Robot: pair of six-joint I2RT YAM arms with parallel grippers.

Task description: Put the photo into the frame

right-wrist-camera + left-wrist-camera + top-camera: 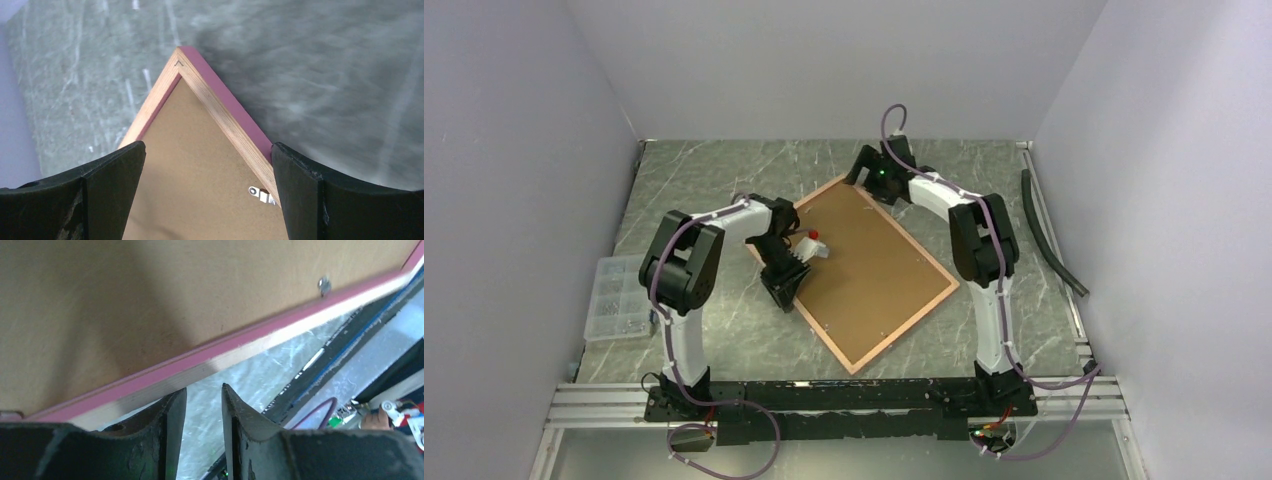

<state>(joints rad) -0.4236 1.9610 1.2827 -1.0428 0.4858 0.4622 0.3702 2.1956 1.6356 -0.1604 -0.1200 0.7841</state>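
Note:
The frame [921, 312] lies face down on the table, turned diagonally, its narrow pink border and light wood rear showing. The brown backing board [874, 270] fills it. The photo is hidden or out of view. My left gripper [786, 290] is at the frame's left edge; in the left wrist view [204, 387] its jaws stand a narrow gap apart with nothing between them, just beside the pink edge [200, 352]. My right gripper [862, 170] is wide open and straddles the frame's far corner [220, 100] from above, empty [207, 145].
Small metal turn tabs [261, 194] sit along the frame's inner edge, one also in the left wrist view [324, 285]. A clear box of small parts [614, 300] stands at the left. A black hose [1049, 235] lies along the right wall. An aluminium rail [824, 395] runs at the near edge.

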